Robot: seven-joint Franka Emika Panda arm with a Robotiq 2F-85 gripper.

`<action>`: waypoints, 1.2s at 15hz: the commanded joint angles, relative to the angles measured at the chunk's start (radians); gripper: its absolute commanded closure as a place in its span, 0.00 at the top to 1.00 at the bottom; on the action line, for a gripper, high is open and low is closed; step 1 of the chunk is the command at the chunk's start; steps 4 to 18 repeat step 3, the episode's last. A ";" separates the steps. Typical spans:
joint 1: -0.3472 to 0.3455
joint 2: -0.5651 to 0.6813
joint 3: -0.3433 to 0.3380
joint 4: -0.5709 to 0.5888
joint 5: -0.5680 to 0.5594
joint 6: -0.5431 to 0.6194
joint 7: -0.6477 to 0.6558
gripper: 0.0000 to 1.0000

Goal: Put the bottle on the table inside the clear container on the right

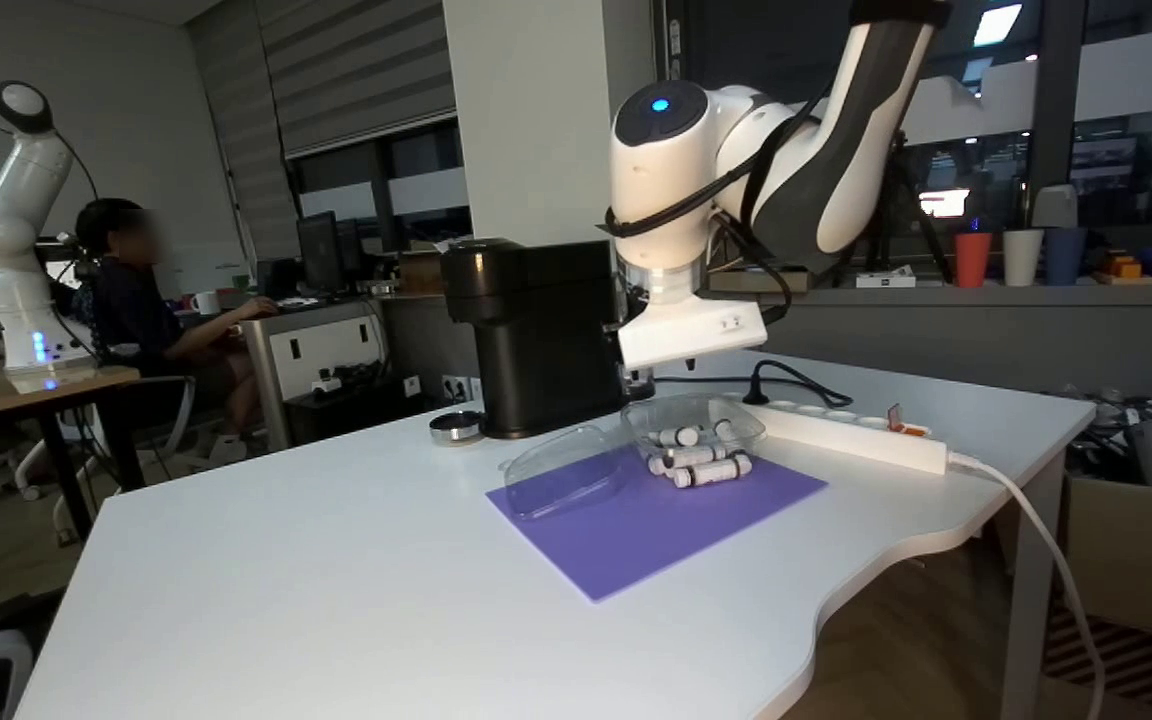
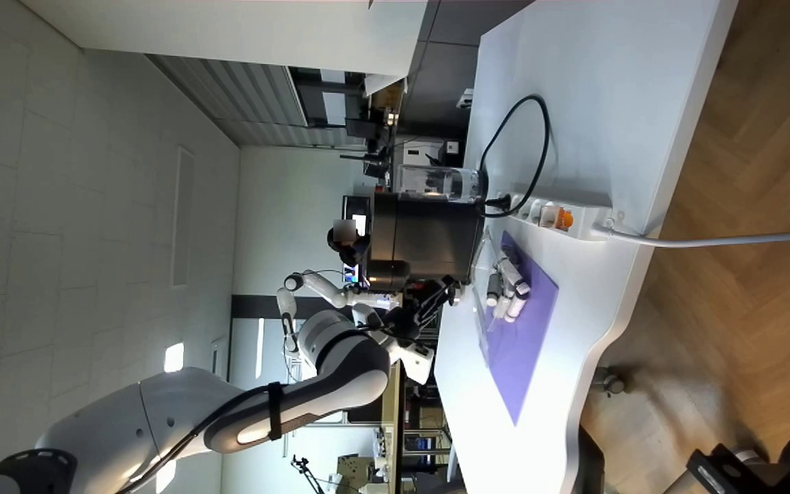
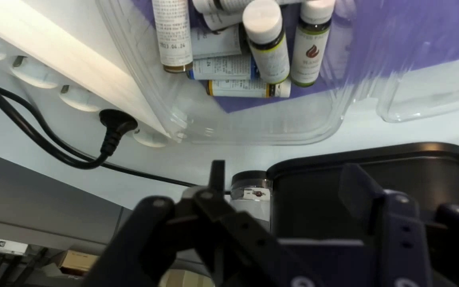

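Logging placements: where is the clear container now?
In the wrist view, the clear container is at upper centre, right of the white power strip; in an exterior view, it rests partly on the purple mat near the black machine.

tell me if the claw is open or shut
Open: in the wrist view, the claw has its two fingers wide apart, with nothing gripped and the black machine showing through the gap.
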 commanded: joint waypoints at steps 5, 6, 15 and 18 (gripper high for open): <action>0.005 -0.037 0.005 -0.008 0.051 0.000 -0.047 0.95; 0.005 -0.037 0.005 -0.008 0.051 0.000 -0.047 0.95; 0.005 -0.037 0.005 -0.008 0.051 0.000 -0.047 0.95; 0.005 -0.037 0.005 -0.008 0.051 0.000 -0.047 0.95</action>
